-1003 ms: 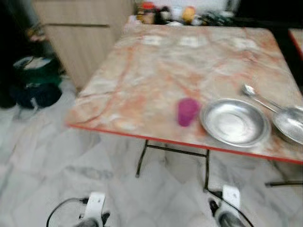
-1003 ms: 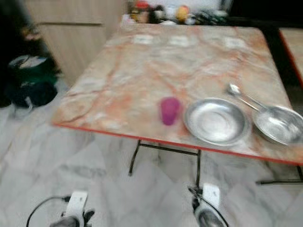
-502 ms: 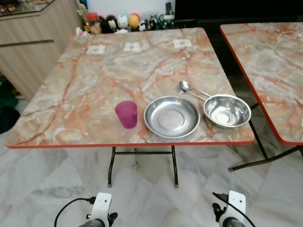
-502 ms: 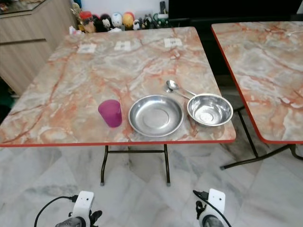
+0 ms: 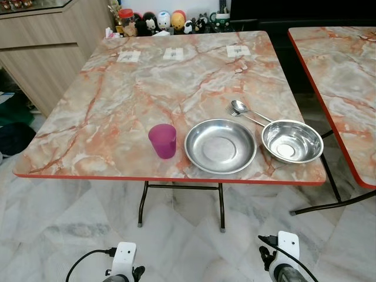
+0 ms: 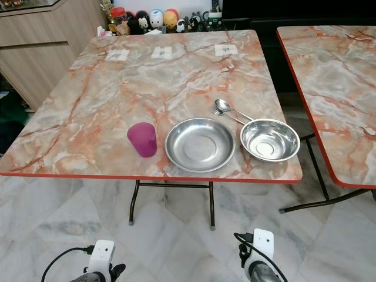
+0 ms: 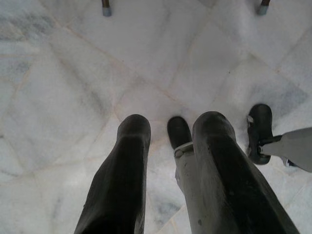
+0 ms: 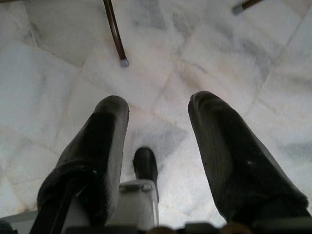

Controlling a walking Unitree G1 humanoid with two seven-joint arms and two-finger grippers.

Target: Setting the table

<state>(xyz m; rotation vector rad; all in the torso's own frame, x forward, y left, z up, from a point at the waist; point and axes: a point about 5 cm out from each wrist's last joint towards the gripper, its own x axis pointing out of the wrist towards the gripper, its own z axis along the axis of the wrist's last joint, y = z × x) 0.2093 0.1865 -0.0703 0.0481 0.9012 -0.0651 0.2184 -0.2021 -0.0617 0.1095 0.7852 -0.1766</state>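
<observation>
Marble-patterned counter (image 5: 117,111) with a red edge, seen from above and in front. Near its front edge stand three items in a row: a purple cup (image 5: 163,141), upright, on the robot's left; a shallow steel plate (image 5: 221,145) just beside it in the middle; and a smaller steel bowl (image 5: 292,141) on the right, close to the plate's rim. A steel spoon (image 5: 241,108) lies behind the plate and bowl, its bowl end toward the far side and its handle running toward the steel bowl. Three small white cards (image 5: 172,54) lie in a line near the counter's far edge, and a group of small figurines and jars (image 5: 158,22) stands just beyond that edge. A wooden cabinet (image 5: 41,53) is at far left; a second counter (image 5: 346,76) of the same pattern is at right, apart from the first.

Both arms hang low over the white marble floor (image 5: 70,217), well short of the counter. The left gripper (image 7: 170,134) points down at the floor, its jaws apart and holding nothing. The right gripper (image 8: 157,112) likewise points at the floor with its jaws apart and empty; a thin black counter leg (image 8: 114,31) shows beyond its fingers.
</observation>
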